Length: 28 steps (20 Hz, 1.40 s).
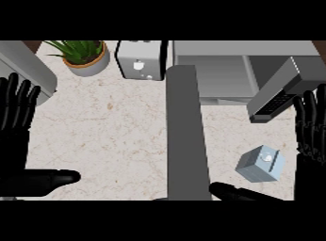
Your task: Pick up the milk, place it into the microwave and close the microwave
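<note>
- Evidently at the very start: milk untouched, lying on the counter at the near right, a small pale-blue carton, tilted.
- Right hand at the right edge, fingers straight and up, thumb low along the near edge, holding nothing; just right of the milk, not touching.
- Left hand at the left edge, likewise flat and spread, nothing in it, well apart from the milk.
- Microwave at the far right, its door swung open toward the near side, cavity facing the milk.
- Next, most likely: right hand down and left over the carton, fingers curled round its sides, then a lift to the far side, past the door.
- Hard to read: a tall grey slab down the middle, nature unclear, bottom cut off.
- Far left: potted plant and toaster, both clear of the route.
- Forearms hidden; microwave's interior depth hard to judge.
</note>
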Available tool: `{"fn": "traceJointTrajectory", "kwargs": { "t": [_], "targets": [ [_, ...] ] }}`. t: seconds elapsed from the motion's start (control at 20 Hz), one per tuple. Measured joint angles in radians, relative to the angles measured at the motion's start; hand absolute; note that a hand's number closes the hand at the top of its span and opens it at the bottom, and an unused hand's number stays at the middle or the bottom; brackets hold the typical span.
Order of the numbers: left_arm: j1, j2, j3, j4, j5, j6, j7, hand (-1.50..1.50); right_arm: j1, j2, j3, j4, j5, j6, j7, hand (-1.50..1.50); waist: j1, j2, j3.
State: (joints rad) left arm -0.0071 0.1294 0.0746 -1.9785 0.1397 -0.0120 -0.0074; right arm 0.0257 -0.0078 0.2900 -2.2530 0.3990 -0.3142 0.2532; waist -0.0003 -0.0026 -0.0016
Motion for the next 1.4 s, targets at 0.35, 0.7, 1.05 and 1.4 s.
{"fn": "traceJointTrajectory", "kwargs": {
  "t": [0.35,0.7,1.05,1.4],
  "targets": [
    [0.087,0.032,0.075,-0.062,0.091,-0.066,0.026,-1.5,0.056,0.006,0.159,-0.034,0.189,-0.118,0.099,-1.5,0.002,0.0,0.001],
    [0.216,0.038,0.135,-0.141,0.165,-0.15,0.015,-1.5,0.157,0.006,0.249,-0.025,0.291,-0.22,0.131,-1.5,0.003,0.0,0.001],
    [0.294,0.033,0.201,-0.204,0.229,-0.218,0.024,-1.5,0.212,-0.017,0.238,0.01,0.239,-0.26,0.083,-1.5,0.003,0.001,0.002],
    [0.331,0.031,0.261,-0.225,0.281,-0.269,0.027,-1.5,0.251,-0.055,0.114,0.12,0.029,-0.305,-0.078,-1.5,0.003,0.0,0.002]
  ]
}}
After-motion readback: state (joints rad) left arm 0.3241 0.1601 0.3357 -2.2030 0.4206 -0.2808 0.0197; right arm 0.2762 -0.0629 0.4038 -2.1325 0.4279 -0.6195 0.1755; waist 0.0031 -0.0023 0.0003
